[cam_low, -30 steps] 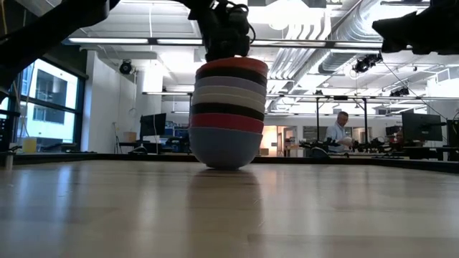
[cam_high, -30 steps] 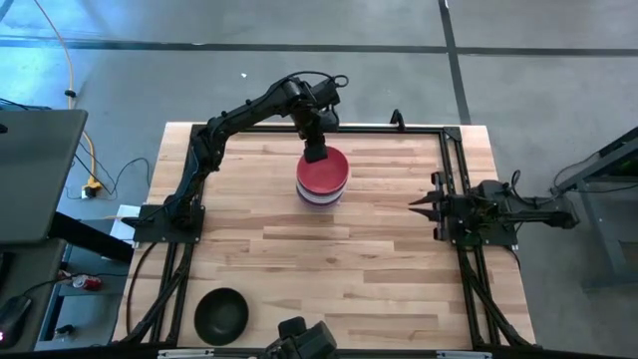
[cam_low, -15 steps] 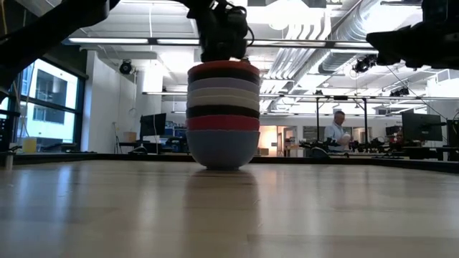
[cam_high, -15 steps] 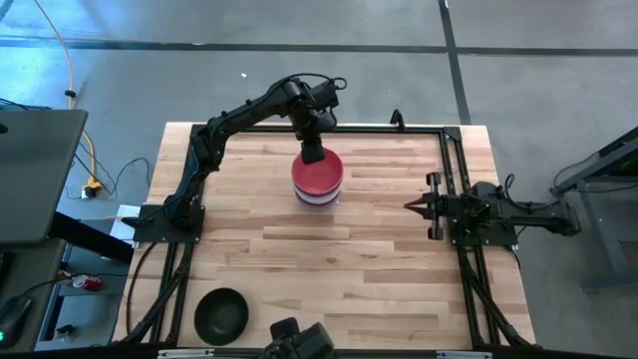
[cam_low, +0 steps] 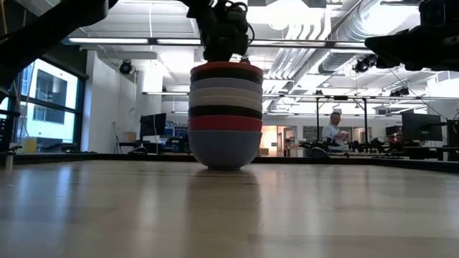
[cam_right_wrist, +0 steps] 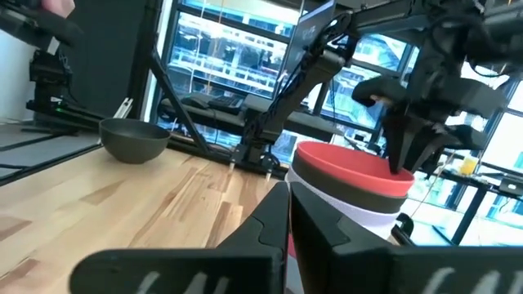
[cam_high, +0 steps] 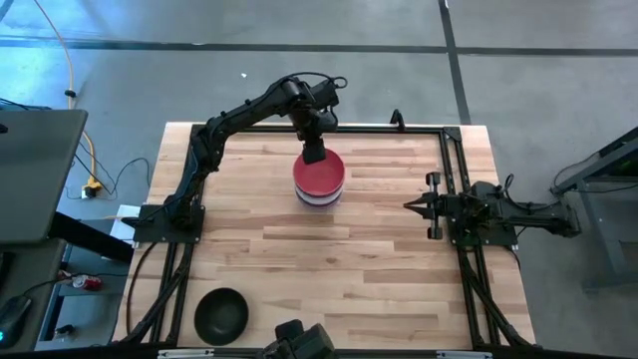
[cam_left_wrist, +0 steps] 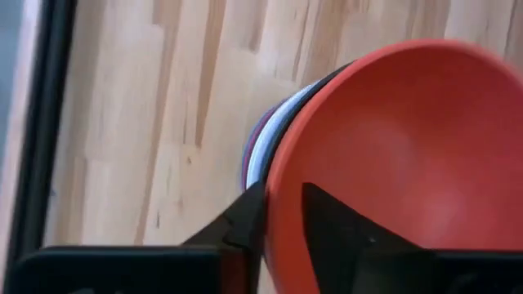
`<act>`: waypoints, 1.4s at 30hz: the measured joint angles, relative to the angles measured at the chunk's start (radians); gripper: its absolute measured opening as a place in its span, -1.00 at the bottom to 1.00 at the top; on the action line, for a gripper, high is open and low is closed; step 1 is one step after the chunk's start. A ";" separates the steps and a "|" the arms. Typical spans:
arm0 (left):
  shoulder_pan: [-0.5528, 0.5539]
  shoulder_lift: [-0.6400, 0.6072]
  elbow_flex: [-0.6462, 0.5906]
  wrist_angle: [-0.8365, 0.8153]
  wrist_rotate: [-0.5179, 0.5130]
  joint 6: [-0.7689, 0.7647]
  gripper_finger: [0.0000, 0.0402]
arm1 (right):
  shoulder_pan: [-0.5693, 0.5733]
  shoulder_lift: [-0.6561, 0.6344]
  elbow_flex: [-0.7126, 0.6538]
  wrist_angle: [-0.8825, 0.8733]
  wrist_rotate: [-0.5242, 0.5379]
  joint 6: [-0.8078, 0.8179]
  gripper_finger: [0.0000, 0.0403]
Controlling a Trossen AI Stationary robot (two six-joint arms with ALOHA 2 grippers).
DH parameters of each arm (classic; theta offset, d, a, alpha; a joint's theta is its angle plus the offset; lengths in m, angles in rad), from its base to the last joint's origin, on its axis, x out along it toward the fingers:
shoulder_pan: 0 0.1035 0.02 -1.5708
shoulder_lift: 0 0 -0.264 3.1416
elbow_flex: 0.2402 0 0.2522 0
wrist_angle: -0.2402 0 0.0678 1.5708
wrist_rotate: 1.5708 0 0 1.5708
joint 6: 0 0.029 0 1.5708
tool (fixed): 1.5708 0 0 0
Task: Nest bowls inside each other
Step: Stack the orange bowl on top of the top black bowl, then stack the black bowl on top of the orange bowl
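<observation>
A stack of nested bowls (cam_high: 319,181) stands on its bluish bottom bowl (cam_low: 224,149) on the far middle of the table, with a red bowl (cam_left_wrist: 392,139) on top. In the low view the stack (cam_low: 225,107) shows red, black, white and pale bands. My left gripper (cam_high: 314,153) is at the stack's far rim, starting to let go of the red bowl. A lone black bowl (cam_high: 221,313) sits upright at the near left corner. My right gripper (cam_high: 411,205) hovers shut to the stack's right, touching nothing. My left gripper (cam_left_wrist: 282,220) is opening around the red top bowl's rim (cam_left_wrist: 274,184) at its far side. One finger (cam_left_wrist: 327,224) is inside the bowl and the other (cam_left_wrist: 245,220) is outside, coming from above and pointing down. The bowl sits nested in the stack, which rests upright on the table.
A black frame rail (cam_high: 399,127) runs along the table's far edge and down both sides. Bare wood (cam_high: 329,269) lies between the stack and the near edge. A person (cam_low: 332,130) stands in the room far behind the table.
The stack leaned toward the table's right a second ago; my left gripper, before starting to let go of the rim, drew the top slightly left and the stack now stands upright. My right gripper crept a little toward the stack.
</observation>
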 joint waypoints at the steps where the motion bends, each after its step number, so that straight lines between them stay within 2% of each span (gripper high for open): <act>1: -0.003 -0.005 0.000 0.013 0.000 0.003 -0.59 | 0.000 0.000 0.000 -0.002 0.000 0.002 -0.98; 7: -0.007 -0.050 0.000 0.059 0.001 0.024 -0.18 | 0.000 0.000 0.000 -0.010 0.001 0.005 -0.98; 12: -0.013 -0.103 0.001 0.087 -0.001 0.032 0.05 | 0.000 0.001 0.000 -0.024 0.006 0.038 -0.98; 19: -0.046 -0.203 0.001 0.035 -0.014 0.040 0.12 | 0.000 0.001 -0.001 -0.035 0.006 0.146 -0.98; 22: -0.085 -0.255 0.002 -0.082 -0.071 0.028 0.11 | 0.000 0.001 -0.001 -0.065 0.006 0.181 -0.95; 24: -0.119 -0.296 -0.017 -0.082 -0.122 -0.004 0.11 | 0.000 0.001 -0.001 -0.082 0.006 0.200 -0.90; 32: -0.327 -0.518 -0.211 -0.087 -0.152 -0.098 0.07 | 0.000 0.001 -0.001 -0.091 0.005 0.243 -0.68; 42: -0.678 -0.711 -0.640 -0.077 -0.302 -0.424 -0.01 | 0.000 0.001 -0.001 -0.074 0.003 0.270 -0.66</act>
